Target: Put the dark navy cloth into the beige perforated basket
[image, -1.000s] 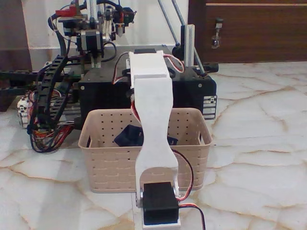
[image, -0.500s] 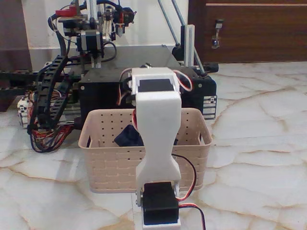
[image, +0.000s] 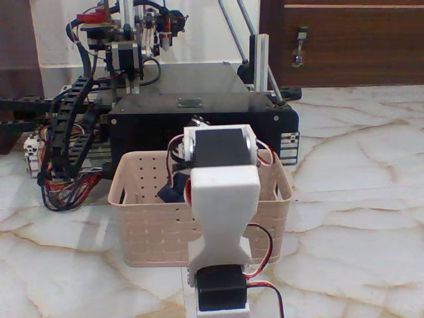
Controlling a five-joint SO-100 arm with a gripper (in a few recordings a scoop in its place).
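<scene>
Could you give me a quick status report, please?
Gripper hidden behind the arm. Cloth inside the basket. Nothing in the way.

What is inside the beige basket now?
A dark navy cloth lies inside the beige basket. The white arm covers the middle of the basket, so the rest is hidden.

Home workshop: marble floor, wooden door, wired machine.
</scene>
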